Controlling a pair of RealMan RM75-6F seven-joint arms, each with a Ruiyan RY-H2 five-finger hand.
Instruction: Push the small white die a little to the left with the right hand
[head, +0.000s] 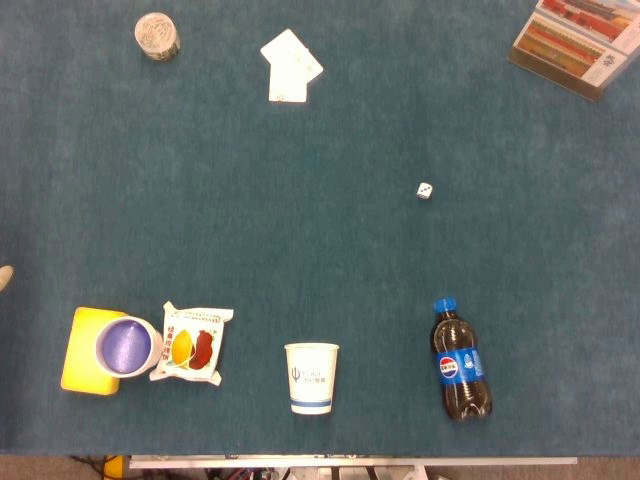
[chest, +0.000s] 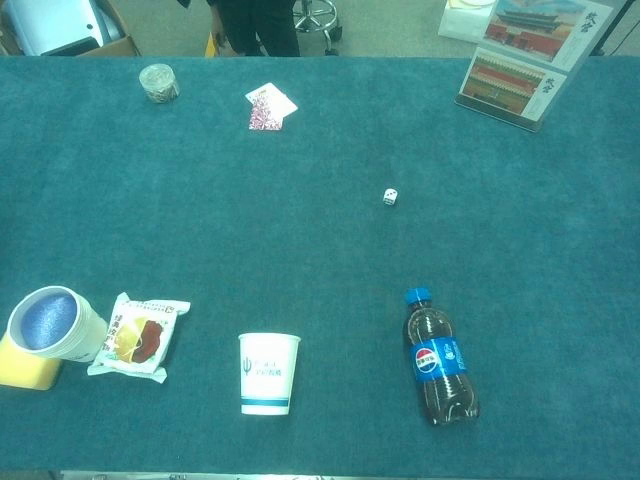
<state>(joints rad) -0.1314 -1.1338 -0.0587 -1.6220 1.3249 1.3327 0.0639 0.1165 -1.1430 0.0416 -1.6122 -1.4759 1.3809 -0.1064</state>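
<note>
The small white die (head: 425, 190) lies alone on the teal table, right of centre; the chest view shows the die (chest: 391, 197) there too, with bare cloth all around it. Only the tip of my left gripper appears in the head view, and neither hand in the chest view.
Nearest the die lies a cola bottle (head: 460, 362), below it. A paper cup (head: 311, 377), a snack packet (head: 191, 343) and a purple-lidded tub (head: 126, 345) beside a yellow block line the front. Playing cards (head: 289, 66), a round tin (head: 157, 36) and a booklet (head: 583, 42) lie at the back. The tip of my left gripper touches the left edge.
</note>
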